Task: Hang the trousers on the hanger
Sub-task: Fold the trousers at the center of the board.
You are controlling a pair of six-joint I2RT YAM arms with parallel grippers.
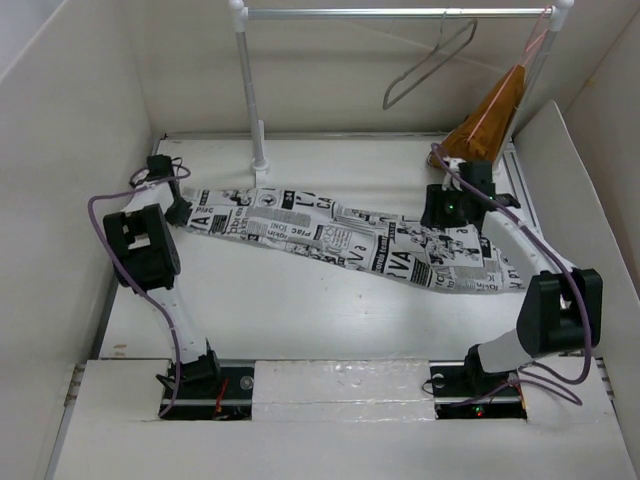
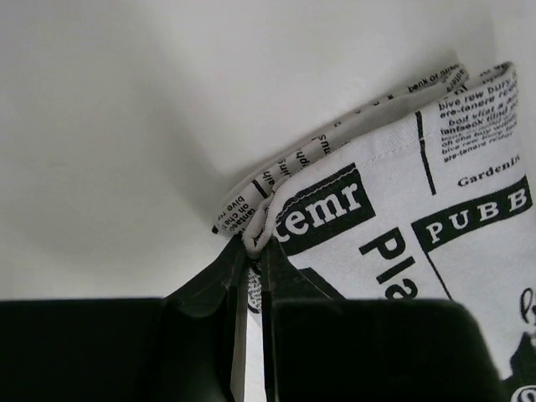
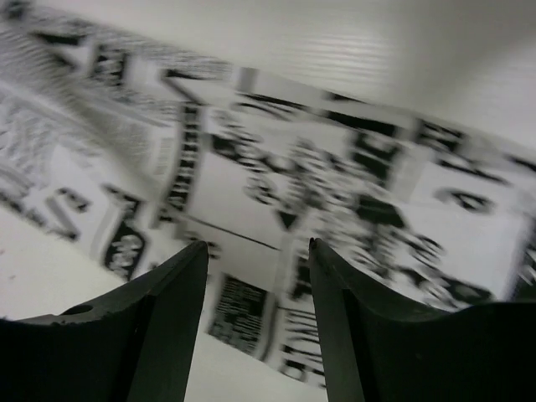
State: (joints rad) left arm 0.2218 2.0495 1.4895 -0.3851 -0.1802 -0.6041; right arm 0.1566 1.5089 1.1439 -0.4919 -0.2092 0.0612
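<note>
While the left end effector (image 2: 249, 280) clamps only a corner of the trousers (image 1: 340, 238), lying on the worktop (image 1: 300, 315) beneath the open right end effector (image 3: 255, 285), lifting could pull the cloth free.

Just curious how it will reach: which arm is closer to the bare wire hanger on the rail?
Right. The right fingers hover over the trousers' end nearest the hanger; the left fingers pinch the opposite end.

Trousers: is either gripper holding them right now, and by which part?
The left gripper pinches the trousers by a hemmed corner at one end; the right gripper is open over them, holding nothing.
</note>
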